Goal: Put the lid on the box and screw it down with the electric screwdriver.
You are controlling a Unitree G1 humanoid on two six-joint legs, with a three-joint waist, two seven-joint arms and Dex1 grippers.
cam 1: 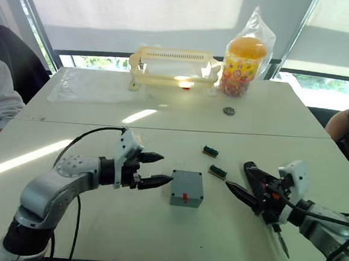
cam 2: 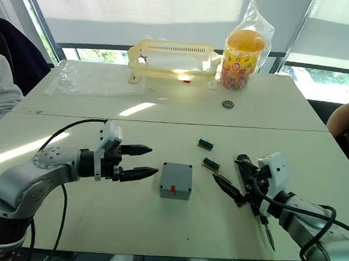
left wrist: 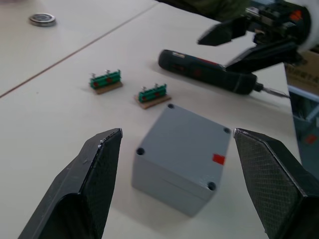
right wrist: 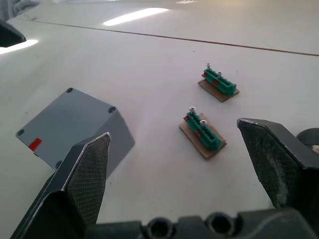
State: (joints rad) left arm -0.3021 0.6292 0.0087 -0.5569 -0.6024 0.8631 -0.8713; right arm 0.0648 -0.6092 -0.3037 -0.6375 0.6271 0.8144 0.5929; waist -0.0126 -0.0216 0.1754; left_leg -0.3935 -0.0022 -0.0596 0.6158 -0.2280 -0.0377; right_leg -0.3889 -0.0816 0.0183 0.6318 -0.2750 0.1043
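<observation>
Nearest the camera, two robot arms reach in over a pale tabletop (cam 1: 68, 176). The left pincer (cam 1: 157, 169) has its two black fingers spread wide and holds nothing; it points at the box from just beside it. The right pincer (cam 1: 243, 181) is also spread open and empty, hovering over the electric screwdriver (left wrist: 209, 77), which lies flat on the tabletop beneath it, bit pointing back toward the robot.

Between the two pincers sits the box (cam 1: 187, 188), grey-blue, with a small red mark on its near side. The lid (left wrist: 187, 144) appears to be seated on top already, four corner holes showing, though the seam is hard to confirm.

Just beyond the box lie two small green terminal blocks (right wrist: 203, 132), near the right pincer.

Further back are a small metal disc (cam 1: 228, 110), a pale yellow basket (cam 1: 173, 67) and a jar of sweets (cam 1: 243, 66).

Likely risks: the round screwdriver may roll or slip as the fingers close on it; the right arm may knock the terminal blocks; the light box may slide if the left pincer nudges it rather than clamping it squarely.
</observation>
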